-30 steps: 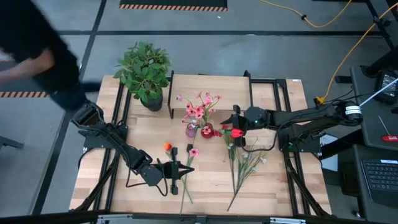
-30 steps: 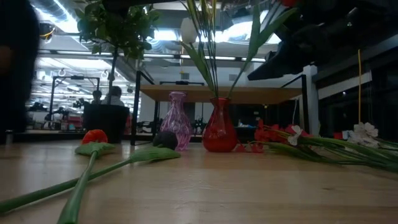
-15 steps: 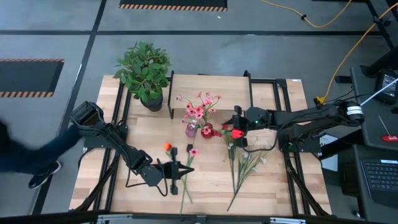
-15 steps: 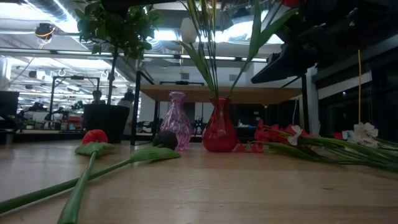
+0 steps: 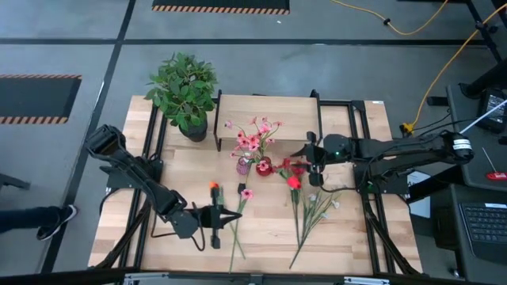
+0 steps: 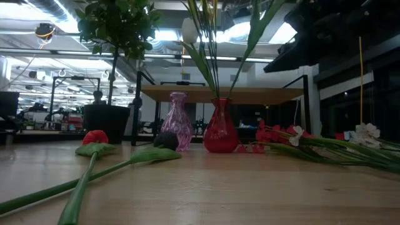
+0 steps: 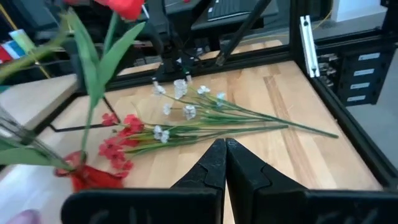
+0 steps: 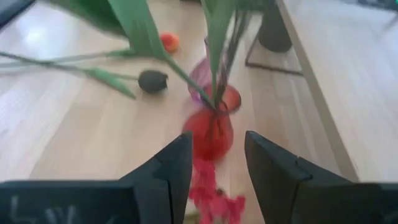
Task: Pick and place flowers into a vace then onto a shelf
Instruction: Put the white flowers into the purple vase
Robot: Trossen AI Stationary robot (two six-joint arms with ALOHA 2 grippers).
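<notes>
A red vase (image 5: pixel 264 167) (image 6: pixel 220 129) (image 8: pixel 211 127) and a pink vase (image 5: pixel 243 165) (image 6: pixel 177 122) stand in front of the low shelf (image 5: pixel 267 107) (image 6: pixel 219 94), with pink flowers (image 5: pixel 253 138) in the red one. A red tulip (image 5: pixel 293 182) (image 7: pixel 124 6) stands with its stem in the red vase and leans toward the right. My right gripper (image 5: pixel 307 161) (image 8: pixel 217 155) is open, just right of the red vase, holding nothing. My left gripper (image 5: pixel 231 215) (image 7: pixel 225 152) is shut above two loose flowers (image 5: pixel 236 229) (image 6: pixel 94 156) that lie flat on the table.
A bundle of white and red flowers (image 5: pixel 313 207) (image 7: pixel 186 118) (image 6: pixel 325 147) lies on the table right of the vases. A leafy plant in a black pot (image 5: pixel 186 91) (image 6: pixel 106 122) stands at the far left beside the shelf. A person's foot (image 5: pixel 55 219) shows left of the table.
My right gripper has drawn back a little toward the table's right edge, away from the red vase. The red tulip's bloom, earlier at its fingers, now stands free and has swung toward the near edge. A person has walked off past the table's left side.
</notes>
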